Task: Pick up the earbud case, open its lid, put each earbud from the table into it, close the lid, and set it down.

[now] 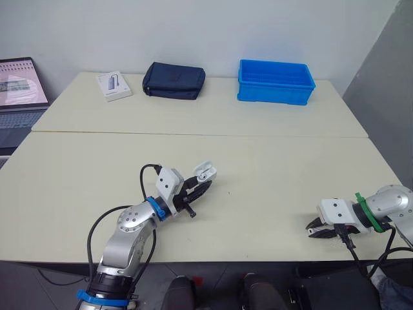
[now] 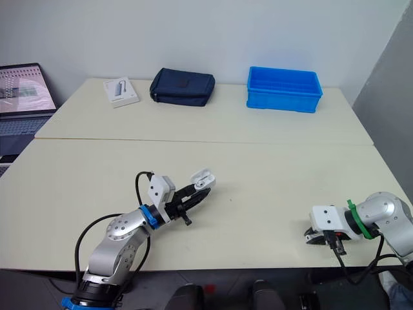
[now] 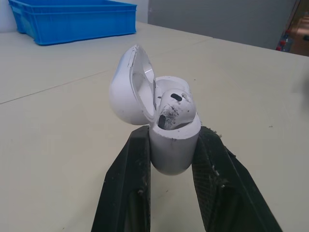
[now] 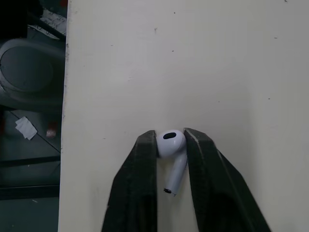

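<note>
The left claw (image 1: 201,186), we see from the left eye view, pinches the earbud case (image 1: 205,172) over the near-left tabletop (image 1: 290,168); the right claw (image 1: 314,230) is at the near right edge. In the left wrist view we find the lid (image 3: 128,87) open and one earbud (image 3: 174,112) seated inside. In the right wrist view we see the right claw pinching a second earbud (image 4: 171,145) by the tabletop's edge.

White wall (image 1: 193,32) spans the top of frame; grey wall (image 1: 390,71) at upper right. Far cream table (image 1: 213,116) butts against near cream table (image 1: 271,168), seam crossing mid-frame. Dark floor (image 1: 45,287) along bottom edge.
</note>
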{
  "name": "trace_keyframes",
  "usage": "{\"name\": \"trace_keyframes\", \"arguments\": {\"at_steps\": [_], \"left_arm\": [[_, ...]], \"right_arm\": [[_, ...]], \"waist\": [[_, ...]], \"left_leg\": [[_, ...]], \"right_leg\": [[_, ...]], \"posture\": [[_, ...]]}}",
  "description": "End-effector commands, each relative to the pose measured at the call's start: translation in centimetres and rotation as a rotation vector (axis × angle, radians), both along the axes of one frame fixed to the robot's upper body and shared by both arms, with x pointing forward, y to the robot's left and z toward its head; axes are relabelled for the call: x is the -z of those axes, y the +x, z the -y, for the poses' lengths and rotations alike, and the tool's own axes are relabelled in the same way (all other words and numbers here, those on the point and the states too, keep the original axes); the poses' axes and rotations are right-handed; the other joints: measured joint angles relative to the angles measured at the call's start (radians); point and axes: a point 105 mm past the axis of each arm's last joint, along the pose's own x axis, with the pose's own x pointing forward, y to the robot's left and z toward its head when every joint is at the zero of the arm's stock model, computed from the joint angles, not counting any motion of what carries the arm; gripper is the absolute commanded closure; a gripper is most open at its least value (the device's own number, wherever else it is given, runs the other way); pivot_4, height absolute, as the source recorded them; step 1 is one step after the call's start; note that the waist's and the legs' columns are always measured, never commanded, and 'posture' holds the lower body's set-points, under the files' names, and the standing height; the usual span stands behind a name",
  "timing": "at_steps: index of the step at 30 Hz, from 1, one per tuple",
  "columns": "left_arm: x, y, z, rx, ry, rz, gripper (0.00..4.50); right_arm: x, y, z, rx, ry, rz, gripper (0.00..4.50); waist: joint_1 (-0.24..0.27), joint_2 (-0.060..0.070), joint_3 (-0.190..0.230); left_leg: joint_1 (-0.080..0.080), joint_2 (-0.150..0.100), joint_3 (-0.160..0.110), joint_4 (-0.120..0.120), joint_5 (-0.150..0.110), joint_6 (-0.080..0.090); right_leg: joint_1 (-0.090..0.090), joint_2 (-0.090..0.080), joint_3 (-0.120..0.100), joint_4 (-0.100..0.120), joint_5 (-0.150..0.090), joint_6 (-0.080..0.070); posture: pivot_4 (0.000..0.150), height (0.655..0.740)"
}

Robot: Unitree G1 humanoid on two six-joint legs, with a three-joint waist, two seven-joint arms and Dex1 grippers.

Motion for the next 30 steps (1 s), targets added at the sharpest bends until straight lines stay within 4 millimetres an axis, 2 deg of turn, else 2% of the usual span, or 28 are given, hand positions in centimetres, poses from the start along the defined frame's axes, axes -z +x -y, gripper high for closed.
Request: {"name": "trace_keyframes", "arguments": {"at_steps": [1, 2, 6, 10, 13, 16, 21, 30], "left_arm": [[-1.9, -0.3, 0.4, 0.024, -0.011, 0.068, 3.69], [-1.8, -0.3, 0.4, 0.025, -0.011, 0.068, 3.69], [-1.7, -0.3, 0.5, 0.029, -0.011, 0.065, 3.69], [-1.6, -0.3, 0.6, 0.033, -0.011, 0.063, 3.69], [-1.5, -0.3, 0.5, 0.035, -0.009, 0.058, 3.69], [-1.4, -0.4, 0.7, 0.039, -0.009, 0.052, 3.69], [-1.3, -0.4, 1.0, 0.048, -0.010, 0.048, 3.69], [-1.1, -0.3, 1.0, 0.041, -0.008, 0.045, 3.69]], "right_arm": [[1.2, -0.1, 0.9, 0.010, -0.046, 0.003, 2.39], [1.1, 0.0, 0.9, 0.008, -0.043, 0.014, 2.06], [-0.3, 0.0, 0.4, 0.009, 0.002, 0.053, 2.05], [-2.7, -0.6, -0.1, 0.009, 0.005, 0.089, 2.05], [-3.9, -1.5, -0.5, 0.045, -0.051, 0.065, 2.05], [-4.4, -1.1, -0.1, 0.121, -0.224, 0.141, 2.05], [-3.9, -0.8, -1.4, 0.116, -0.302, 0.150, 2.05], [-2.2, 0.2, -2.0, 0.102, -0.352, 0.108, 2.05]], "waist": [[0.000, 0.000, 0.000], [0.000, 0.000, 0.000], [0.001, 0.000, 0.000], [0.003, 0.001, 0.000], [0.005, 0.002, 0.000], [0.005, 0.002, 0.000], [0.005, 0.002, 0.000], [0.007, 0.002, 0.000]], "left_leg": [[0.000, 0.000, 0.000, 0.000, 0.000, 0.000], [0.001, 0.000, 0.000, 0.000, 0.000, 0.000], [0.001, 0.000, 0.000, 0.000, 0.000, 0.000], [0.000, 0.000, 0.000, -0.001, 0.000, 0.000], [0.001, 0.000, 0.000, -0.001, 0.000, 0.000], [0.001, 0.001, 0.000, -0.001, 0.000, 0.000], [0.001, 0.000, 0.001, -0.001, 0.000, 0.000], [-0.003, 0.000, 0.001, -0.001, 0.000, 0.000]], "right_leg": [[0.000, 0.000, 0.000, 0.000, 0.000, 0.000], [0.000, 0.000, 0.000, 0.000, 0.000, 0.000], [0.001, 0.000, 0.000, 0.000, 0.000, 0.000], [0.000, 0.000, 0.000, 0.000, 0.000, 0.000], [0.000, 0.000, 0.000, 0.001, 0.000, 0.000], [-0.001, 0.000, 0.000, 0.001, -0.001, -0.001], [-0.001, 0.000, 0.001, 0.000, -0.001, -0.001], [-0.004, 0.000, 0.000, 0.000, 0.000, 0.000]], "posture": [[0.150, 0.7400], [0.150, 0.7400], [0.150, 0.7400], [0.150, 0.7400], [0.150, 0.7400], [0.150, 0.7400], [0.150, 0.7400], [0.150, 0.7400]]}}
